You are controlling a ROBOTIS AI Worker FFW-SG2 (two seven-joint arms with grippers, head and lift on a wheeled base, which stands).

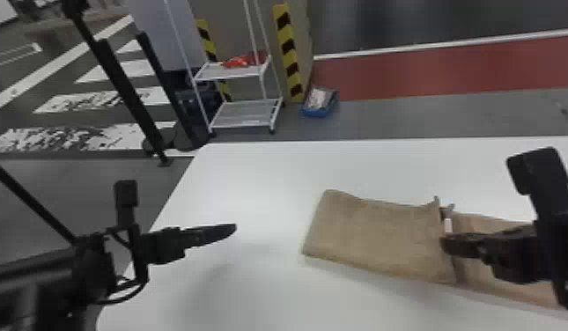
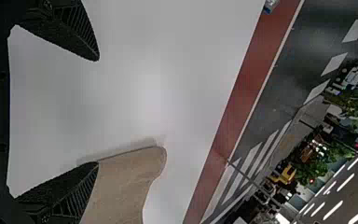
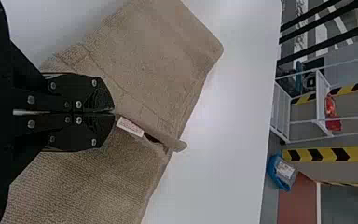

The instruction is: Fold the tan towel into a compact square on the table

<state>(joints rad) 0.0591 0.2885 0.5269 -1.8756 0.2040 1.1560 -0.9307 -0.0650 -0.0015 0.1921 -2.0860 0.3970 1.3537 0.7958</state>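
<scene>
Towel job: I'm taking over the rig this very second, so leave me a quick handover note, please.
Left gripper: open and empty, over the table, to the left of the towel.
Right gripper: shut, tips at the edge of the towel's folded part, beside the white tag; I can't tell whether it pinches cloth.
Towel: on the table, a long strip running rightward under the right arm.
Done: a fold that ends near the tag.
Left: the strip isn't a compact square; it likely needs folding across its length, then squaring up.
</scene>
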